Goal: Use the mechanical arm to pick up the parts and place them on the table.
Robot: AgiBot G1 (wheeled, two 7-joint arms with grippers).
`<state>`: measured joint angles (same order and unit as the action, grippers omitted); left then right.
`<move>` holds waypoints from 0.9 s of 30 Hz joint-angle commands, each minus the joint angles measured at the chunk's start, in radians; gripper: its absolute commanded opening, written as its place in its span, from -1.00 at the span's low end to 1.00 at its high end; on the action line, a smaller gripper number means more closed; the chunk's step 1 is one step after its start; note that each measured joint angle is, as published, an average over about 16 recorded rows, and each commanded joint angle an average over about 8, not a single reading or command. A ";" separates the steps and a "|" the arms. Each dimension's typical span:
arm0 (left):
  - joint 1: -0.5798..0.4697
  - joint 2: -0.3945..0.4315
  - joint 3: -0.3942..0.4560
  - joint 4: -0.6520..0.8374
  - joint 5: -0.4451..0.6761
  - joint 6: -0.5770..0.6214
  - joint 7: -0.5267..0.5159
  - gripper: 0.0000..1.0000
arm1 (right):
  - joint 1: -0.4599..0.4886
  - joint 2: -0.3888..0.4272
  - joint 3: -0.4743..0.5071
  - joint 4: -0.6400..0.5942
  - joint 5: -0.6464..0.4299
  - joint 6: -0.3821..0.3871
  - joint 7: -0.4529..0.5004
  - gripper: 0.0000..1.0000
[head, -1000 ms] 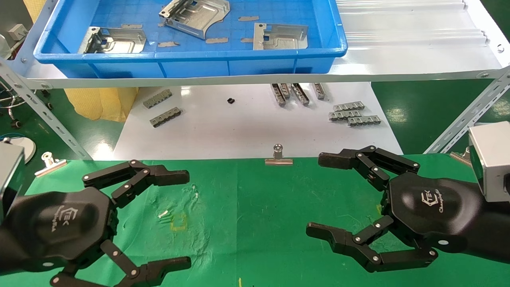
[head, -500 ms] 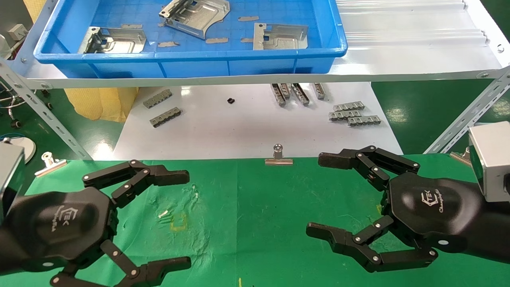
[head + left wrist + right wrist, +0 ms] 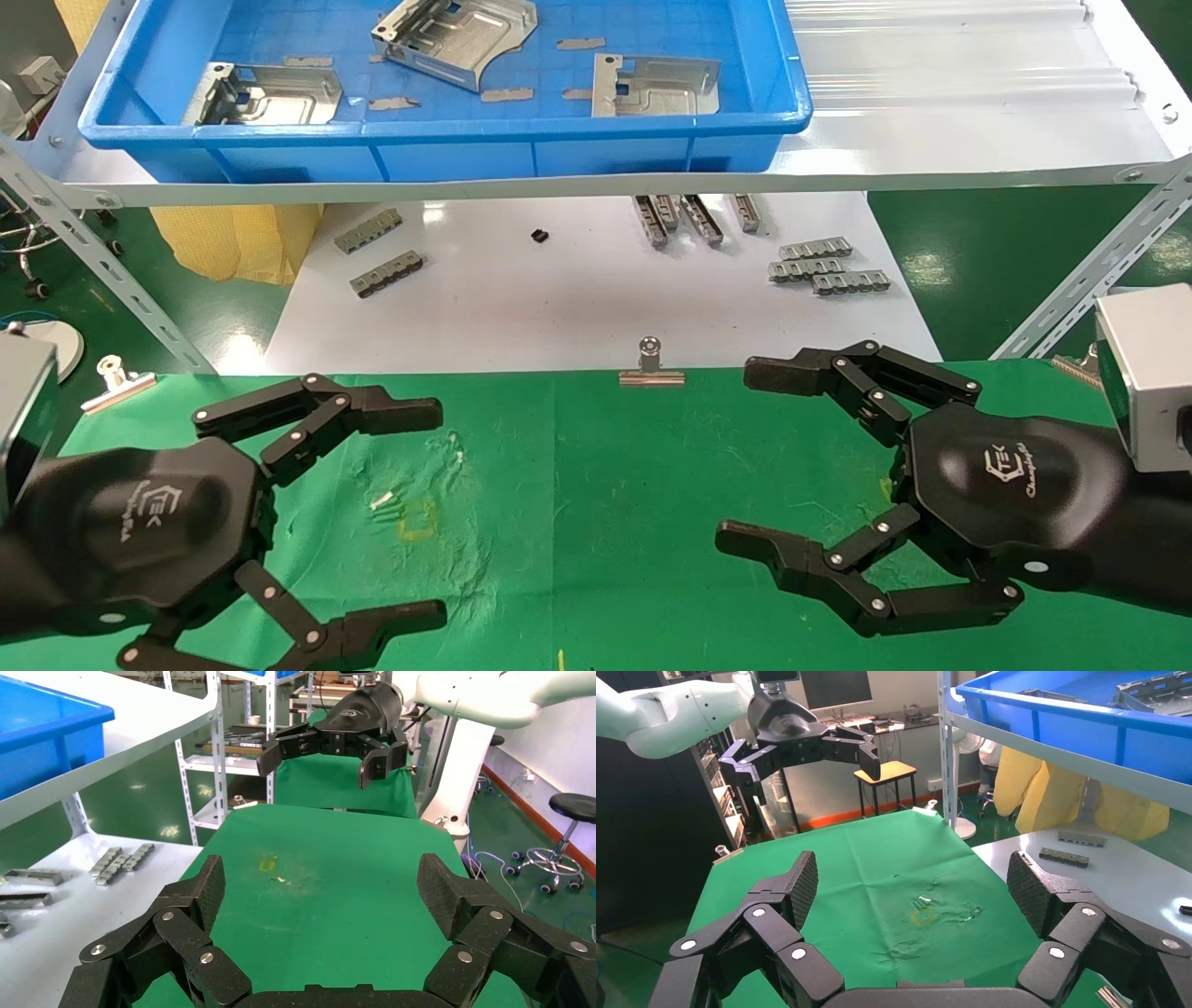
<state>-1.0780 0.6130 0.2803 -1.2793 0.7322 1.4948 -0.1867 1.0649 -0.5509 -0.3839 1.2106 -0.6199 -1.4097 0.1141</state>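
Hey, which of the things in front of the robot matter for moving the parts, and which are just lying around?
For the job:
- parts in the blue tray
- table
- left hand and right hand, both open

Lying about:
- toothed strips on the white board
- binder clips

Parts (image 3: 454, 37) lie in the tray (image 3: 447, 140), behind the table (image 3: 596, 503).

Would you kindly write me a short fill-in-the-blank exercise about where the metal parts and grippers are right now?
1. The shiny silver stamped metal parts lie in the ____ plastic tray.
2. The tray holds ____ such parts.
3. Both the left gripper and right gripper are ____, above the green cloth table.

Missing words: blue; three; open
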 commanded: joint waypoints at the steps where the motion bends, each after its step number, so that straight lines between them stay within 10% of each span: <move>1: 0.000 0.000 0.000 0.000 0.000 0.000 0.000 1.00 | 0.000 0.000 0.000 0.000 0.000 0.000 0.000 1.00; 5: 0.000 0.000 0.000 0.000 0.000 0.000 0.000 1.00 | 0.000 0.000 0.000 0.000 0.000 0.000 0.000 1.00; 13: 0.000 0.000 0.000 0.000 0.000 0.000 0.000 1.00 | 0.000 0.000 0.000 0.000 0.000 0.000 0.000 -1.00; 27: 0.000 0.000 0.000 0.000 0.000 0.000 0.000 1.00 | 0.000 0.000 0.000 0.000 0.000 0.000 0.000 -1.00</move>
<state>-1.0780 0.6130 0.2802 -1.2793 0.7322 1.4948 -0.1867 1.0649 -0.5509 -0.3839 1.2106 -0.6199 -1.4097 0.1141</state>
